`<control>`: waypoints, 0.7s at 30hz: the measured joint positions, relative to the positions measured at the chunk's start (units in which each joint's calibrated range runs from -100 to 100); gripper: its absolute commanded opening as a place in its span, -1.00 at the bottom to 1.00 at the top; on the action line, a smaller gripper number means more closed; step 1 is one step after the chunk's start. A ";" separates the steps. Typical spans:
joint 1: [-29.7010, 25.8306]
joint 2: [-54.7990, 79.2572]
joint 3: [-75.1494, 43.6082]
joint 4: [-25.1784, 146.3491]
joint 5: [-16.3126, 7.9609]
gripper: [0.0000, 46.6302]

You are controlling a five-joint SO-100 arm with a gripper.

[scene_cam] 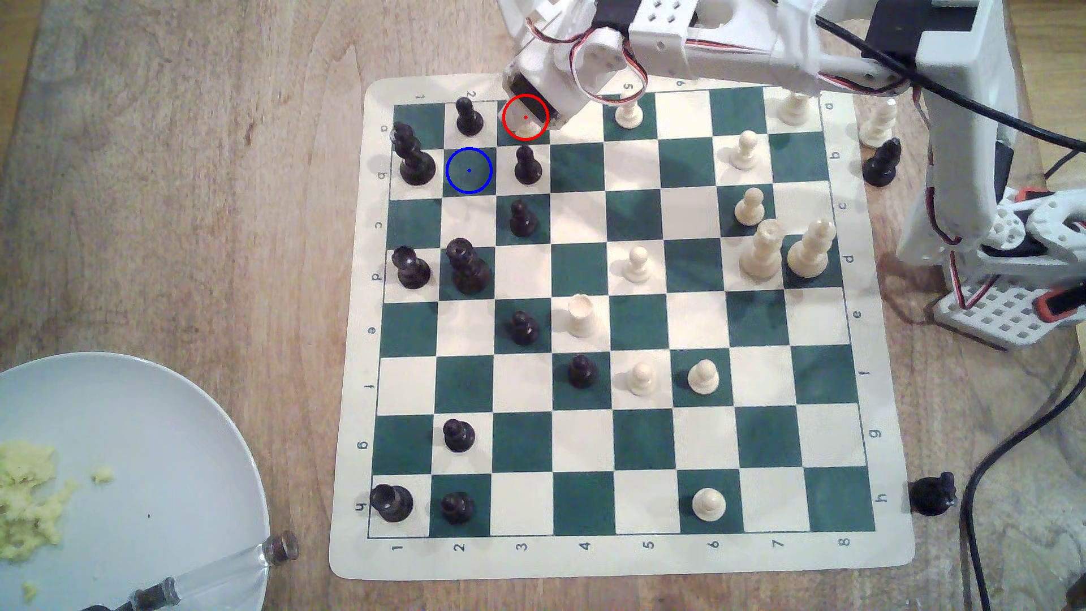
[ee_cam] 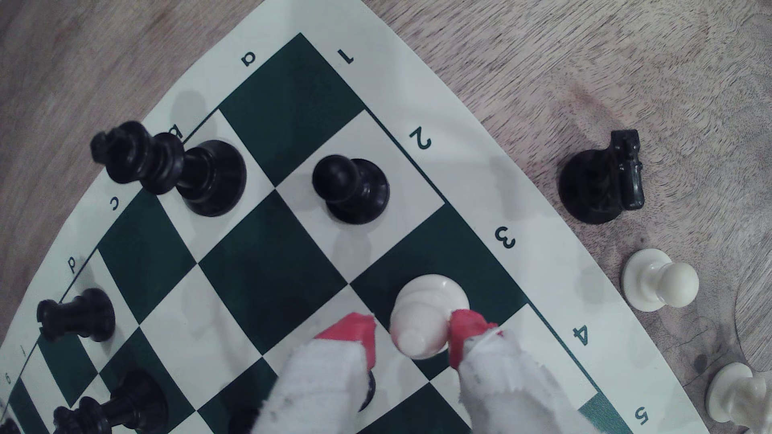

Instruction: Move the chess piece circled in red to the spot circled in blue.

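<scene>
The chess piece circled in red [ee_cam: 426, 309] is cream with a rounded top and stands upright on a green edge square by the label 3. In the exterior view only its base [scene_cam: 525, 130] shows under the arm's head inside the red ring. My gripper [ee_cam: 411, 334] is lowered over it, open, with one red-tipped finger [ee_cam: 463, 329] touching the piece and the other finger [ee_cam: 355, 331] a small gap away. The spot circled in blue [scene_cam: 468, 170] is the bare green square diagonally beside it, seen unmarked in the wrist view [ee_cam: 271, 254].
Black pawns [scene_cam: 469, 117] [scene_cam: 527, 167] border both squares, and a tall black piece [scene_cam: 414, 161] stands just beyond the blue spot toward the exterior view's left. Off the board lie a black knight [ee_cam: 601, 179] and a cream pawn [ee_cam: 660, 279]. A plate [scene_cam: 147, 423] sits at the lower left.
</scene>
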 measured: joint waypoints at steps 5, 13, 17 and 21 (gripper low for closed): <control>0.00 0.00 0.00 0.00 0.00 -0.75; 0.00 0.00 0.00 0.00 0.34 -0.98; 0.00 0.00 0.00 0.00 0.68 -0.99; 0.00 0.00 0.00 0.48 0.83 -0.99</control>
